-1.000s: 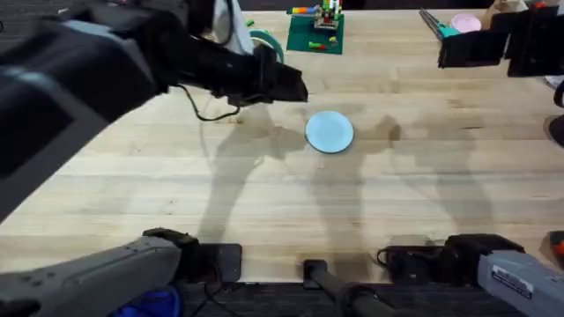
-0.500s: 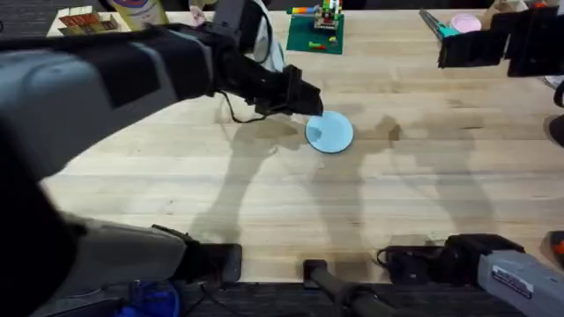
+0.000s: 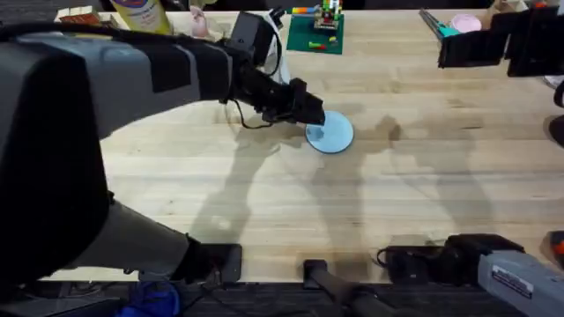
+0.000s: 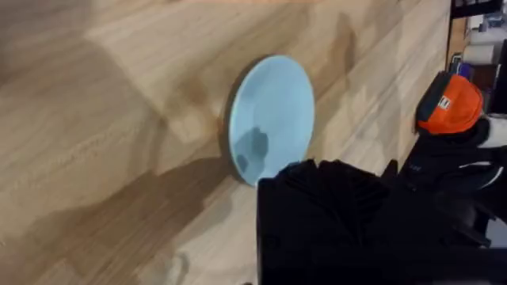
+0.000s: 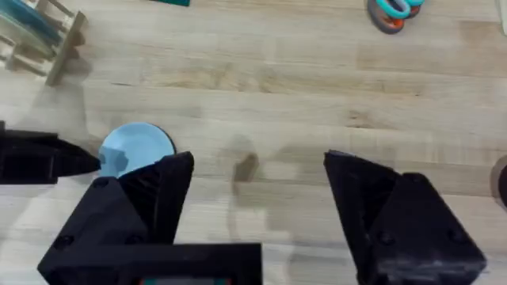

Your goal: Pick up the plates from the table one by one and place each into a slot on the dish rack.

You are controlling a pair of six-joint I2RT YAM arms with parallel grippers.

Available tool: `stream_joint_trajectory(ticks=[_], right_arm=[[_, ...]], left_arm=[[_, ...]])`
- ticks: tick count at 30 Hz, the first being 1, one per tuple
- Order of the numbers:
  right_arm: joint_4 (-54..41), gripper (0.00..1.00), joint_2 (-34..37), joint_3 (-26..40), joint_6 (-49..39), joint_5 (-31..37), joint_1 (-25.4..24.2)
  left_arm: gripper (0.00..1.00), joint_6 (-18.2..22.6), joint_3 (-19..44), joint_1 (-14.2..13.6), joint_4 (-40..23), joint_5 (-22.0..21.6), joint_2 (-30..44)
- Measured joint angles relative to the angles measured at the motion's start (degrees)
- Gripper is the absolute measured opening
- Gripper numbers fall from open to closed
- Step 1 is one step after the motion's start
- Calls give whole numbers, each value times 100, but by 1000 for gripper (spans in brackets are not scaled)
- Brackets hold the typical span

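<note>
Nearest to the bases, the table (image 3: 414,202) lies bare, pale planks with grain running across. Farther out, near the middle, a pale blue plate (image 3: 331,133) lies flat on the wood, face up; being round, it has no long axis to speak of. The left gripper (image 3: 314,115) reaches in from the left side and sits at the plate's left rim, its tip over the edge. Its fingers are closed; in the left wrist view the black finger block covers the plate's near edge and hides the contact. The right gripper (image 5: 257,198) hangs high over the table with its fingers spread wide and nothing between them. Beyond the plate, the dish rack (image 5: 43,36) stands near the far edge, cut off in the right wrist view; something teal shows among its pegs, too clipped to identify.
</note>
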Motion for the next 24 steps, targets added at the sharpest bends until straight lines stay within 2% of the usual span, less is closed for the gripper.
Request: stream_joint_trajectory(ticks=[5, 14, 24], right_arm=[[-2, 995, 67, 2, 0, 0, 0], [-20, 993, 218, 2, 0, 0, 0], [-22, 993, 220, 2, 0, 0, 0]], left_arm=[[43, -2, -272, 45, 236, 95, 0], [41, 0, -291, 64, 493, 135, 29], [43, -2, -294, 64, 721, 148, 603]])
